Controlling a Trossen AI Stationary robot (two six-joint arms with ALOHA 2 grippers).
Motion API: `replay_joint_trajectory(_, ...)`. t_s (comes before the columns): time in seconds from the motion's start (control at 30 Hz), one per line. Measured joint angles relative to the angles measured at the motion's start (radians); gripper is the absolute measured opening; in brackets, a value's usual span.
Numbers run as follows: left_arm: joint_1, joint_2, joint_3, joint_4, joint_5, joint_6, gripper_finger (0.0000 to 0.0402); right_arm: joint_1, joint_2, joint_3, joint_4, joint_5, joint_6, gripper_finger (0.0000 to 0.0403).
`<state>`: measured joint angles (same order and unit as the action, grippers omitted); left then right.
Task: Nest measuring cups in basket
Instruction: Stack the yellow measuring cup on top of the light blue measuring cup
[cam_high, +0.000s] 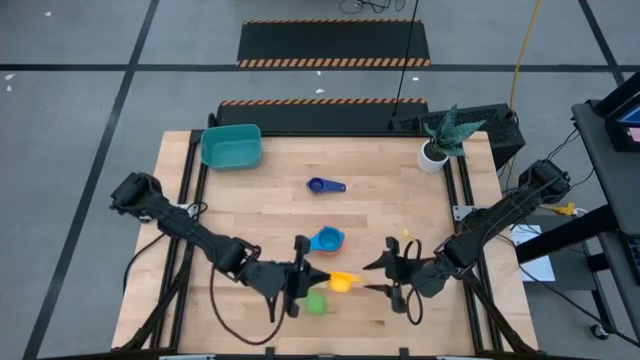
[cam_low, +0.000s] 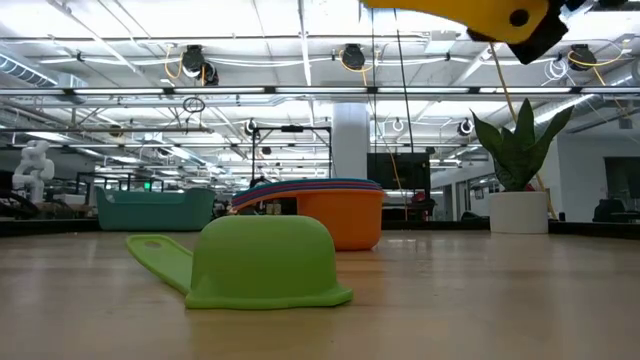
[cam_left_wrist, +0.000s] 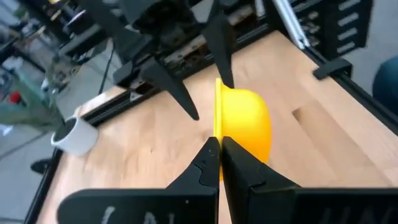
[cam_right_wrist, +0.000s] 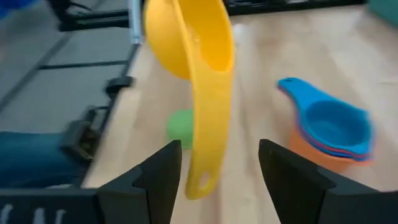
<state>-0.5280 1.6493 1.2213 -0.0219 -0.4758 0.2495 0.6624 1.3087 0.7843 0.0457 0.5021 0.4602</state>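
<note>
The left end effector (cam_high: 312, 276) pinches the rim of the yellow plastic measuring cup (cam_high: 341, 283), holding it above the wooden worktop (cam_high: 270, 215). Facing it, the right end effector (cam_high: 378, 277) is spread wide, its fingers either side of the cup's handle without touching. The green plastic cup (cam_high: 316, 303) lies upside down nearby, beside the nested orange-and-blue stack (cam_high: 327, 240). The teal plastic basket (cam_high: 231, 146) sits at the far left corner.

In the low view the yellow cup (cam_low: 470, 18) is cut off by the top edge, the stacked cups (cam_low: 325, 210) stand partly hidden behind the overturned green cup (cam_low: 262, 262), and in the left wrist view the yellow cup's rim disappears between the left gripper (cam_left_wrist: 220, 152) fingers.
</note>
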Motion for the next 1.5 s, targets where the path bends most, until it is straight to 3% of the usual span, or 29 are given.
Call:
replay_joint_trajectory(0.27, 0.071, -0.001, 0.000, -0.036, -0.027, -0.176, 0.0003, -0.006, 0.000, 0.000, -0.011, 0.175, -0.049, 0.0208)
replay_joint_trajectory(0.53, 0.115, 0.000, 0.000, -0.062, 0.043, -0.299, 0.0003, -0.051, 0.064, 0.000, -0.012, 0.208, -0.062, 0.0208)
replay_joint_trajectory(0.87, 0.113, 0.000, 0.000, -0.123, 0.049, -0.332, 0.0003, -0.087, 0.117, 0.000, 0.085, 0.230, -0.122, 0.0201)
replay_joint_trajectory(1.33, 0.115, 0.000, 0.000, -0.087, 0.066, -0.336, 0.0004, -0.087, 0.117, 0.000, 0.109, 0.224, -0.159, 0.0063)
replay_joint_trajectory(1.5, 0.114, 0.000, 0.000, -0.062, 0.076, -0.327, 0.0031, -0.084, 0.113, 0.000, 0.107, 0.196, -0.184, 0.0016)
